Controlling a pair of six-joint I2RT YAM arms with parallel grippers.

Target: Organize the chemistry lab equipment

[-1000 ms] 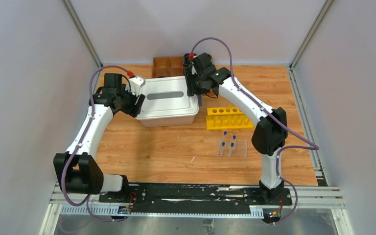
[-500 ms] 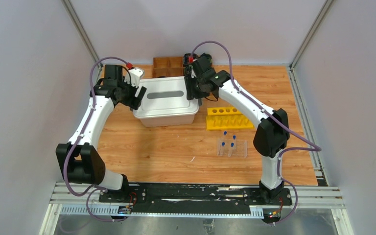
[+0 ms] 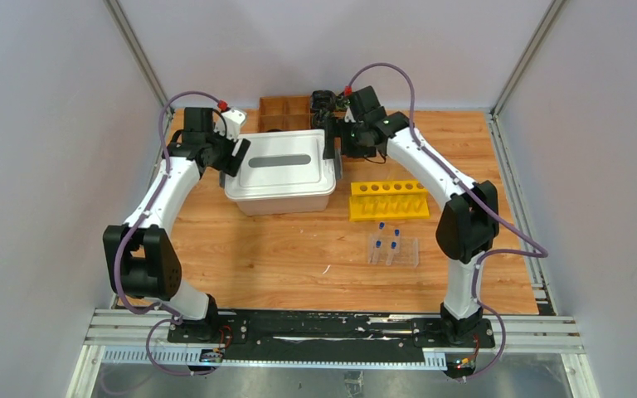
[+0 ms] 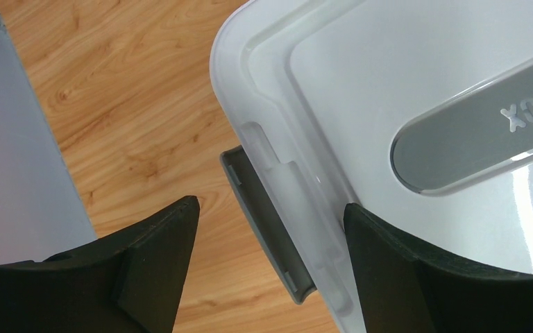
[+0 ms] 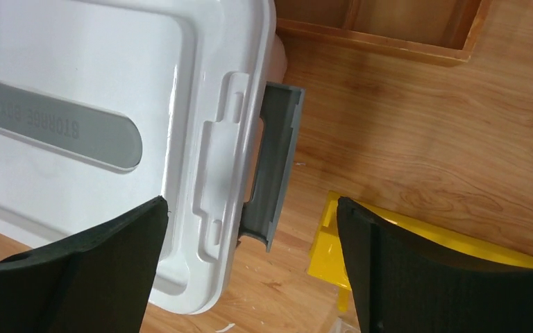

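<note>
**Both arms astride the bin's latches, nothing gripped**

Writing: the grey strip on the lid of the white storage bin [image 3: 282, 170] carries raised letters. They are upside down to the right wrist camera and read roughly "STORAGE BO…". The left wrist camera catches the other end, which looks like "…BOX". I can read no other labels.

Edges and room: the bin sits at 12 o'clock on the wooden surface [image 3: 282, 265], a little left of centre. A wooden compartment tray [image 3: 286, 110] lies right behind it, at its 12. The yellow rack [image 3: 388, 200] lies at the bin's 3 o'clock, with only a narrow gap between them. The right latch [image 5: 272, 173] juts into that gap. The left latch [image 4: 264, 222] stands out at the bin's 9 o'clock, over a strip of bare wood before the side rail. Bare wood runs across the near half of the surface, from 5 round to 8 o'clock.

Task items: small clear tubes with blue caps [image 3: 388, 240] stand at a clear holder at about 4 o'clock from the bin, well apart from both arms.

Fingers: the left fingers [image 4: 153, 263] are spread wide. One is over wood and one over the lid rim, with the latch between them, and they grip nothing. The right fingers [image 5: 111, 263] are spread just as wide, one over the lid and one over the yellow rack's corner, and they hold nothing either. I cannot tell whether either pair touches the lid.
</note>
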